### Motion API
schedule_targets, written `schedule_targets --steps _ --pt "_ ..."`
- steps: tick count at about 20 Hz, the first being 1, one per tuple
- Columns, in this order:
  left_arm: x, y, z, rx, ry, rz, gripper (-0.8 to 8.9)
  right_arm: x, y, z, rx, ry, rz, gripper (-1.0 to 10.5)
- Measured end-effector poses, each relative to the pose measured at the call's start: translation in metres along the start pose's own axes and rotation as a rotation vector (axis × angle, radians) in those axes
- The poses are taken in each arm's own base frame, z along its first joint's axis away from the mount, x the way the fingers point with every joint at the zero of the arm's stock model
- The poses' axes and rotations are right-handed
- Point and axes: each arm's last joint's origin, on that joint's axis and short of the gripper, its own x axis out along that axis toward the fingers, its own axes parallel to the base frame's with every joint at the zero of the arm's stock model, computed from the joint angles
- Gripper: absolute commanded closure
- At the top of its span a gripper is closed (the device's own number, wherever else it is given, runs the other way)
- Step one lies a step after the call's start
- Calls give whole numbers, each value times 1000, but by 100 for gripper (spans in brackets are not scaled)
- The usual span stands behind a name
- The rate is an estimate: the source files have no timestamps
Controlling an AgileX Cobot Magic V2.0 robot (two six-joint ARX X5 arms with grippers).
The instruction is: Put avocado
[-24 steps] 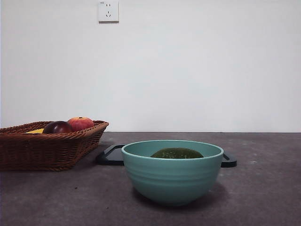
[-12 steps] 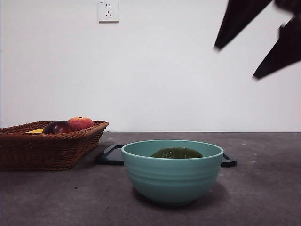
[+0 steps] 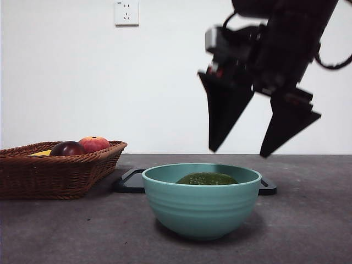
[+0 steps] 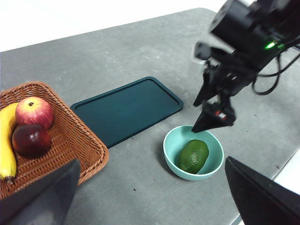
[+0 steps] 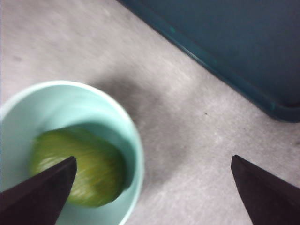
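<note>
White wall with one socket plate (image 3: 126, 12) high up; below it a dull grey tabletop (image 3: 308, 220).

Right gripper (image 3: 263, 152) hangs in the air, its two black jaws spread wide and holding nothing. Directly under it, a little to one side of its centre line, sits a pale teal ribbed ceramic bowl (image 3: 201, 203). Jaw tips are clear of the rim, not touching it.

The avocado (image 3: 207, 179), a dark green oval fruit with dull bumpy skin, lies in the bottom of the bowl, below the open jaws; from the right wrist camera it sits beneath one jaw rather than midway between the two.

Beyond the bowl, farther from the gripper, a flat dark teal rectangular tray (image 4: 127, 108) lies on the table, just beside the bowl.

Well off to the side, a brown woven wicker basket (image 3: 52, 175) holds a red-orange apple-like fruit (image 3: 94, 144), a dark maroon round fruit (image 3: 67, 148) and a yellow banana (image 4: 5, 145).

Left gripper (image 4: 150, 197) waits high over the table's near edge, jaws spread, empty.
</note>
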Motion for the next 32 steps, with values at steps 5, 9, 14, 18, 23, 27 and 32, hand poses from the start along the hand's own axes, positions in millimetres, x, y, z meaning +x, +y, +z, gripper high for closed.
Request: schedule_targets --steps 5,9,14,18,23,27,32 --pt "0 0 0 0 0 0 316 24 -4 1 13 61 -6 492" --pt "0 0 0 0 2 0 316 27 -4 1 13 64 -4 748" --pt "0 0 0 0 2 0 316 40 -6 0 37 100 0 940" --pt "0 0 0 0 3 0 316 38 -4 4 38 74 11 940" --pt "0 0 0 0 2 0 316 26 -4 22 65 19 -51 940" --pt "0 0 0 0 1 0 316 6 -21 61 124 -63 -91 940" --pt "0 0 0 0 1 0 316 16 -60 117 206 -104 -132 940"
